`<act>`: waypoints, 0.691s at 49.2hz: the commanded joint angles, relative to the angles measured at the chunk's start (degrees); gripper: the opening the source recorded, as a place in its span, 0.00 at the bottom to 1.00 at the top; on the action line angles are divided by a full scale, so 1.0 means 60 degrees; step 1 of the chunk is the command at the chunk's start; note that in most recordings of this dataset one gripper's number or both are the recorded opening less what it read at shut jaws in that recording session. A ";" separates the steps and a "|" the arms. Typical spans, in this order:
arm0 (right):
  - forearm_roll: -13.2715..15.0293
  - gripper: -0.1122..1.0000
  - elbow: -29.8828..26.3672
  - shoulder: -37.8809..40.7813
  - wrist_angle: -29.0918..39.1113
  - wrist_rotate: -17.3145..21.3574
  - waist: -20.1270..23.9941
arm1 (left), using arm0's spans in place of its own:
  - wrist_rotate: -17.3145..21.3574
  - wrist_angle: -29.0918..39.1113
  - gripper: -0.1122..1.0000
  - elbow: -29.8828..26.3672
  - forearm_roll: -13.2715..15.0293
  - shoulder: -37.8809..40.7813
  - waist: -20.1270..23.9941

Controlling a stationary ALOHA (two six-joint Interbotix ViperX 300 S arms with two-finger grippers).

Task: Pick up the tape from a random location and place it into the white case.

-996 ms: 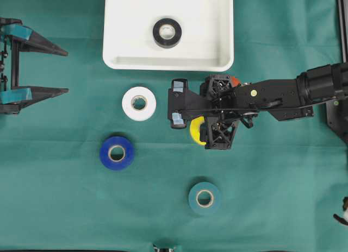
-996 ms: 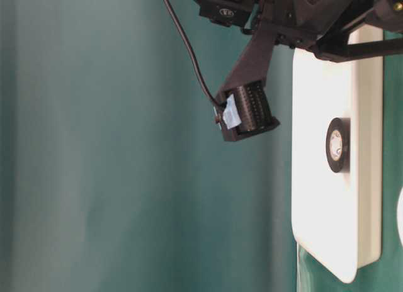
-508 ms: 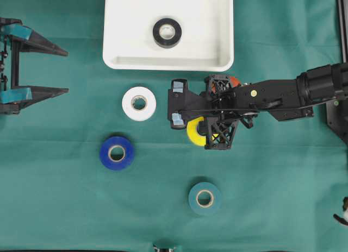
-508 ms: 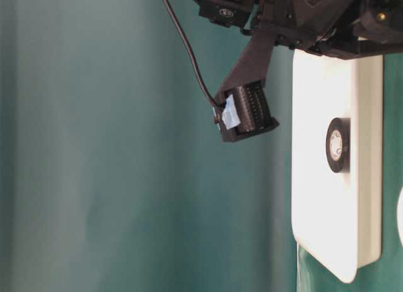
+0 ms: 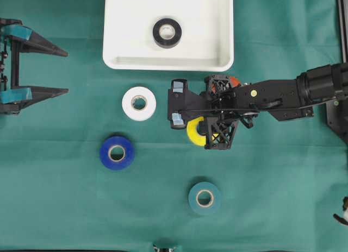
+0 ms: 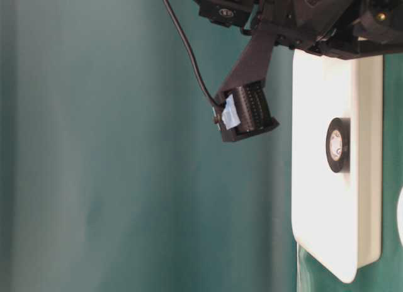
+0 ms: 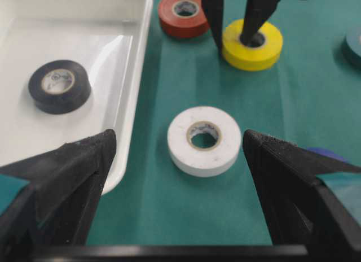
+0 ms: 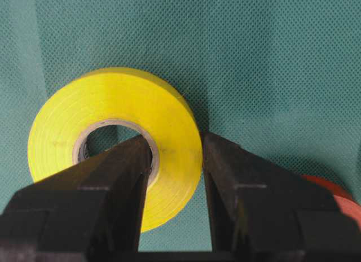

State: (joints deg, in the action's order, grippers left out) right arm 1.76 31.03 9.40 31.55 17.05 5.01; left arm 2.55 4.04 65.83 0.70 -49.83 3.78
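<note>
R gripper (image 8: 176, 160) is pinched on the yellow tape (image 8: 115, 140): in the R wrist view one finger sits down inside the roll's core hole, the other presses the outer face, so the roll's wall is clamped between them. Jaws are pressed together as far as that wall allows. The roll seems to lie flat on the green cloth (image 5: 272, 197), not lifted yet as far as I can tell.

Landmark = white case (image 5: 217, 64). The yellow tape (image 5: 194, 131) lies just below the case's near rim in the overhead view, toward its R half, w/ a strip of cloth between. The case's long axis runs L–R, so the carry is short, straight up the overhead pic and over the rim. A black tape (image 5: 167, 32) already lies inside the case, near the middle; there's bare floor either side of it for the drop.

A red tape (image 7: 181, 13) sits close beside the yellow one, on the case side, mostly hidden under the R arm from overhead. My guess: it's the thing to clear when lifting, so go up first, then across.

L gripper (image 5: 41, 67) is spread wide, holding nothing, parked well off to the L of the case. R arm is far nearer both roll and case, so it does the job.

White tape (image 5: 139, 103) lies below the case's L half; blue tape (image 5: 117, 152) and teal tape (image 5: 204, 197) lie further from it.
</note>
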 commanded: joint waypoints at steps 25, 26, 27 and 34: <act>0.0015 0.37 -0.0835 -0.1816 0.2007 0.0029 0.0015 | -0.0029 -0.0015 0.97 -0.0103 0.0015 0.0059 0.0029; 0.0015 0.37 -0.0894 -0.1846 0.2124 0.0029 0.0015 | -0.0029 -0.0015 0.97 -0.0088 0.0015 0.0059 0.0029; 0.0015 0.37 -0.0952 -0.1875 0.2241 0.0029 0.0015 | -0.0029 -0.0029 0.97 -0.0088 0.0015 0.0059 0.0029; 0.0015 0.37 -0.1421 -0.2080 0.3120 0.0029 0.0015 | -0.0029 -0.0029 0.97 -0.0103 0.0015 0.0059 0.0029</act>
State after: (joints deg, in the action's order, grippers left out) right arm 1.76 25.22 -0.88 47.99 17.14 5.01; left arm 2.46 4.22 65.83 0.70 -49.83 3.78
